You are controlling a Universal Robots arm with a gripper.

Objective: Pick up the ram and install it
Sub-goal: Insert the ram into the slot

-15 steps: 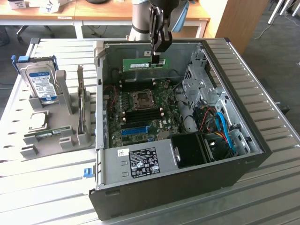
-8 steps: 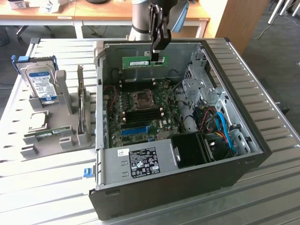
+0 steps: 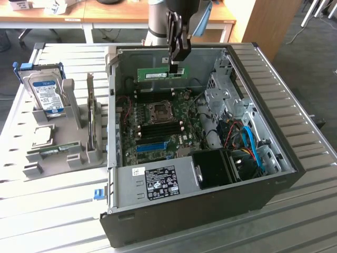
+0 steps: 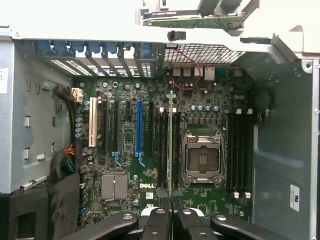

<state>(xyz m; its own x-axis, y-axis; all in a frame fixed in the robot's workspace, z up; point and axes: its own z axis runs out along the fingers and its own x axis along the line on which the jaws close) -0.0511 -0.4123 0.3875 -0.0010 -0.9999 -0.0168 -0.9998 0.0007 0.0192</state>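
Farthest from the tool, out toward the exterior view's left, a grey holder [image 3: 73, 153] sits on the slatted counter [image 3: 26, 205]. A drive [image 3: 46, 94] stands upright in it, and a square silver chip [image 3: 45, 136] lies flat just in front of the drive. Nearer the tool is the open case [image 3: 210, 208], lying on its side with the board [image 3: 158, 126] facing up.

The tool [image 3: 175, 66] hangs over the far end of the case, pointing straight down. It is pinched narrow on the top edge of the ram [image 3: 155, 75]. It grips off-centre, so most of the stick reaches out from the tool toward the exterior view's left. The ram is level, long edge down, held in the air above the board and close to the case's far wall. As far as I can see it is not seated in anything.

In the wrist view the fingers [image 4: 160, 222] of the tool [image 4: 171, 202] close on the ram [image 4: 171, 145], which is seen edge-on as a thin green line running straight away from them. It lines up over the black slots [image 4: 163, 142] just beside the socket [image 4: 202, 160]. A blue slot [image 4: 139, 127] lies on the ram's other side, a little farther off.

Past the tool toward the exterior view's right are a metal cage [image 3: 224, 100], blue cables [image 3: 251, 142] and a black box [image 3: 213, 168].
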